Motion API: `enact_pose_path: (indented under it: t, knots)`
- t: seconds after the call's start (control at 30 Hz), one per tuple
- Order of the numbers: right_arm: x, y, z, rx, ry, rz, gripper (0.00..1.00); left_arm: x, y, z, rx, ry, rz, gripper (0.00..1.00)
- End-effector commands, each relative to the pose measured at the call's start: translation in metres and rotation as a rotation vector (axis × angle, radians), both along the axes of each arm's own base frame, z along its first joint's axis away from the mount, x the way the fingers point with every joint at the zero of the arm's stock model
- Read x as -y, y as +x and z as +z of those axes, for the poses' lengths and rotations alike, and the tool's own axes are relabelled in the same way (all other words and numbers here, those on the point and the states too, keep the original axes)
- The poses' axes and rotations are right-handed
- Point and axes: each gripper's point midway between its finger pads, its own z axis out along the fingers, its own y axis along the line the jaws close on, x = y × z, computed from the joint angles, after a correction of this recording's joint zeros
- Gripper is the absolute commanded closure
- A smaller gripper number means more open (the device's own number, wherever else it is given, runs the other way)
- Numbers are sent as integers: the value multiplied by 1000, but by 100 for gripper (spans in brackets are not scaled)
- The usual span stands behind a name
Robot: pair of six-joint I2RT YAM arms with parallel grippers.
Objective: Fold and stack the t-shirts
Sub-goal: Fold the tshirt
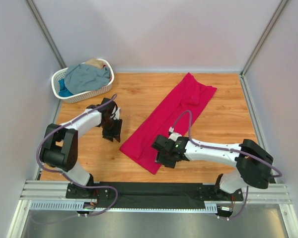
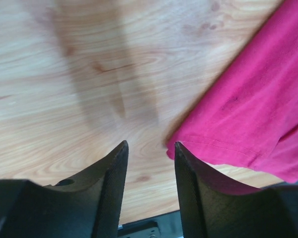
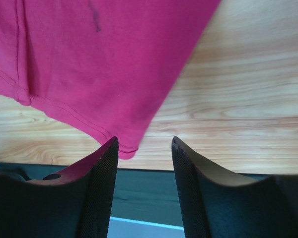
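Seen from above, a wooden table (image 1: 139, 94) with a white lattice basket (image 1: 58, 79) in its far left corner. The basket is the only container. It is heaped with crumpled shirts: a grey-blue shirt (image 1: 88, 77) lies on top and fills most of it, a blue shirt (image 1: 64, 90) peeks out at the near left side under the grey-blue one, and a bit of a tan shirt (image 1: 94, 63) shows at the far rim. All three sit inside the basket's walls.

A pink shirt (image 1: 175, 115) lies flat on the table, outside the basket and well apart from it. It is folded into a long narrow strip that runs on a slant from the far right of the table to the near middle. Its near end lies between the two arms.

The left gripper (image 1: 111, 135) hangs just left of the strip's near end, above bare wood. In its wrist view the jaws stand apart with only wood between them, gripping nothing; a corner of the pink shirt (image 2: 248, 114) lies just past the tip of the jaw on the right of that view.

The right gripper (image 1: 162, 161) is at the near right corner of the strip. Its wrist view shows the jaws apart and released, with bare wood in the gap; the corner of the pink shirt (image 3: 104, 64) reaches the tip of the jaw on the left of that view.
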Motion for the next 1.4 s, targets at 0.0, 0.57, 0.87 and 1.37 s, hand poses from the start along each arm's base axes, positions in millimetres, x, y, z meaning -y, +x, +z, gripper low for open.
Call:
enact_pose_path:
  t: [0.0, 0.57, 0.87, 1.37]
  knots:
    - [-28, 10, 0, 52, 24, -98, 52, -15, 17, 27, 140, 70, 59, 49]
    - [-32, -30, -33, -19, -91, -47, 86, 4, 11, 48, 162, -57, 26, 53]
    - [67, -68, -48, -76, -217, -31, 100, 44, -38, 63, 113, -285, -18, 54]
    - [111, -84, -31, -45, -109, 8, 100, 90, -110, 41, 44, -397, -68, 50]
